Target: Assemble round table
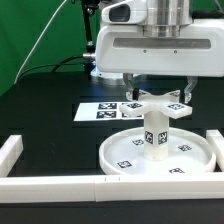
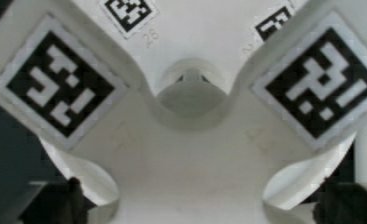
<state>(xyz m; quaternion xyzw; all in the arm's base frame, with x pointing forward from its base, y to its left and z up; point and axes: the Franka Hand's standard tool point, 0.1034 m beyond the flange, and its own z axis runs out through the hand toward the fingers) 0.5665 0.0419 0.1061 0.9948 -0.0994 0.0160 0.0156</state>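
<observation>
The large rimmed round disc [image 1: 115,165] lies flat on the black table. The short cylindrical leg [image 1: 155,133] stands upright in its middle, and the small cross-shaped foot [image 1: 160,104] sits on top of the leg. My gripper [image 1: 158,92] hangs straight above, open, with one finger on either side of the foot. The wrist view is filled by the foot [image 2: 183,150]: two tagged arms spread out from its round hub [image 2: 189,97]. The dark fingertips [image 2: 55,200] show at the corners, and the gripper [image 2: 198,200] holds nothing.
The marker board [image 1: 105,110] lies just behind the disc. White border rails run along the front [image 1: 50,183], the exterior view's left [image 1: 10,152] and the exterior view's right [image 1: 215,140]. A green backdrop and cables stand behind the arm.
</observation>
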